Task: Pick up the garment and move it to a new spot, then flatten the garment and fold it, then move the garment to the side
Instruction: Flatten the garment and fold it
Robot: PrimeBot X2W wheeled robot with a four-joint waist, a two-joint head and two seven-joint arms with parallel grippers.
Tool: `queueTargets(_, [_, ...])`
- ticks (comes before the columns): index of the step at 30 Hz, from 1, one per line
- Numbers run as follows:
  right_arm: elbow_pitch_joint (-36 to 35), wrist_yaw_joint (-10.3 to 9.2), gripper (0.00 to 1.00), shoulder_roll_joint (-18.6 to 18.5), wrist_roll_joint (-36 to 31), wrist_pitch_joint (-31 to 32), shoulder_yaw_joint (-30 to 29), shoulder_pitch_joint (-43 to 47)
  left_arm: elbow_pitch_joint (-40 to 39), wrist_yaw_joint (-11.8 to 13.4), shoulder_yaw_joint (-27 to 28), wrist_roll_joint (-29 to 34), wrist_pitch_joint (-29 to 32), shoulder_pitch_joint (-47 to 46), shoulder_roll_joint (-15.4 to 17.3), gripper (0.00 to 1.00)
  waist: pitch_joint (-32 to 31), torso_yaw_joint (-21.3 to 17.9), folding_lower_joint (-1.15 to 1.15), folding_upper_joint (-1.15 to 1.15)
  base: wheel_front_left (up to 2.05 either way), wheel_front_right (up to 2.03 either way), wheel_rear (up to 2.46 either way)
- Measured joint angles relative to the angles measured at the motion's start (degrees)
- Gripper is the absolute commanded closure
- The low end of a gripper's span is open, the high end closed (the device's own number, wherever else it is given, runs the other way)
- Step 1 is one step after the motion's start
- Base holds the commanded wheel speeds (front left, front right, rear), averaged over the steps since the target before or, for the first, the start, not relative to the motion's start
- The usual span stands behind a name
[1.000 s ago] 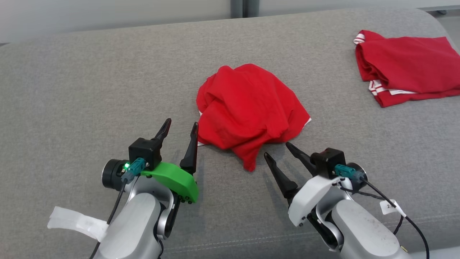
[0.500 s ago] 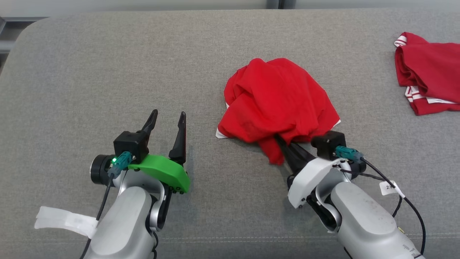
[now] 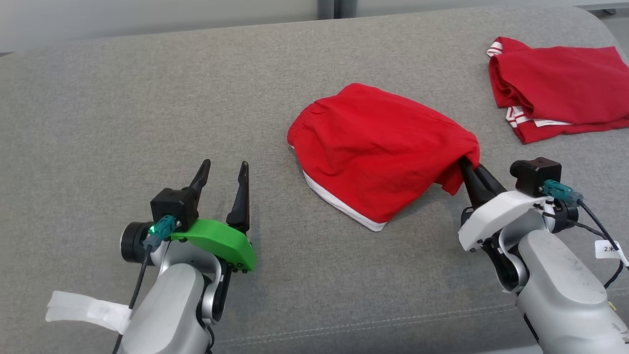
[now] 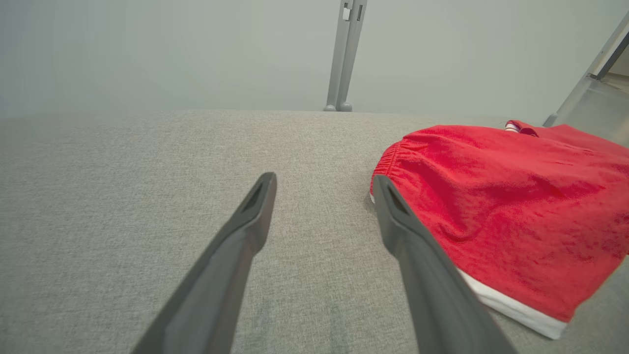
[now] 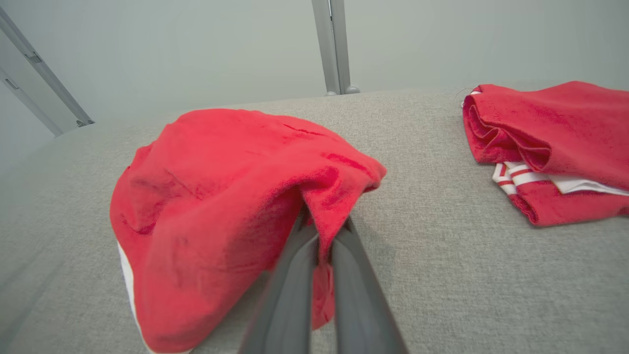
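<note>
The garment point(image 3: 381, 147) is a pair of red shorts with white trim, lying in the middle of the grey cushion point(image 3: 123, 108). My right gripper point(image 3: 469, 164) is shut on the garment's right edge and lifts that corner, so the cloth point(image 5: 221, 196) drapes over the dark fingers point(image 5: 290, 285). The fingertips are hidden under the fabric. My left gripper point(image 3: 223, 169) is open at the lower left, over bare cushion, with nothing between its fingers. In the left wrist view the garment point(image 4: 501, 206) lies just right of the right finger point(image 4: 408, 236).
A second red garment with white stripes point(image 3: 555, 86) lies folded at the far right of the cushion, also seen in the right wrist view point(image 5: 555, 142). A pale wall with a grey post point(image 4: 344, 54) stands behind the cushion. The cushion's front seam point(image 3: 344, 327) runs below the arms.
My right gripper has shut on the garment's near edge and pulled it up and to the right, stretching the crumpled heap out. The head camera swung. The left gripper stayed open.
</note>
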Motion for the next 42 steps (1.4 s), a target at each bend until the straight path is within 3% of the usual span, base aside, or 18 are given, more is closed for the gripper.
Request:
queueTargets(3, [0.29,-0.03,1.0,-0.26,0.38,-0.01,-0.57,0.0,0.48,-0.33,-0.78,-0.66,0.0,0.14,-0.05,0.0,-0.02,-0.99,0.0,0.0,0.0,0.0,0.0])
queueTargets(12, [3.21,-1.7,1.0,-4.57,-3.19,-0.16,-0.13,-0.16,3.0,-5.13,-5.54,-4.42,3.8,-0.73,-0.42,0.0,1.21,-4.3,0.0,0.0,0.0,0.0,0.0])
queueTargets(18, [4.66,-1.74,1.0,-3.8,-3.36,-0.16,0.85,-1.44,4.32,-6.61,-6.12,-6.3,6.67,-4.82,-0.47,0.0,2.93,-6.22,0.0,0.0,0.0,0.0,0.0])
queueTargets(19, [4.83,-1.99,0.89,-3.69,-3.36,-0.16,0.87,-1.83,4.58,-6.7,-6.26,-6.54,6.91,-5.73,-0.47,0.0,3.23,-6.59,0.0,0.0,0.0,0.0,0.0])
queueTargets(20, [5.1,-2.11,0.7,-3.53,-3.35,-0.16,0.85,-2.28,5.03,-7.03,-6.39,-6.56,7.46,-6.79,-0.48,0.0,3.55,-6.97,0.0,0.0,0.0,0.0,0.0])
queueTargets(21, [5.26,-2.11,0.45,-3.28,-3.34,-0.18,0.8,-2.66,5.45,-7.21,-6.47,-6.59,8.01,-7.77,-0.51,0.0,3.86,-7.35,0.0,0.0,0.0,0.0,0.0])
queueTargets(22, [5.34,-2.1,0.11,-2.92,-3.3,-0.19,0.69,-2.97,5.78,-7.64,-6.64,-6.64,8.36,-8.72,-0.52,0.0,4.18,-7.74,0.0,0.0,0.0,0.0,0.0])
queueTargets(23, [5.36,-2.1,0.0,-2.44,-3.13,-0.27,0.57,-3.28,6.24,-7.68,-6.9,-6.62,8.93,-9.68,-0.54,0.0,4.51,-8.15,0.0,0.0,0.0,0.0,0.0])
queueTargets(31, [5.38,-2.09,0.0,-1.14,-2.12,-0.69,-0.91,-4.05,10.43,-10.37,-8.78,-5.94,11.82,-13.88,-0.68,0.0,7.15,-11.58,0.0,0.0,0.0,0.0,0.0])
queueTargets(42, [4.93,-2.1,0.0,-1.04,-1.14,-1.16,-3.35,-4.09,13.16,-13.13,-9.11,-4.87,12.18,-18.24,2.43,0.0,10.69,-14.66,0.0,0.0,0.0,0.0,0.0])
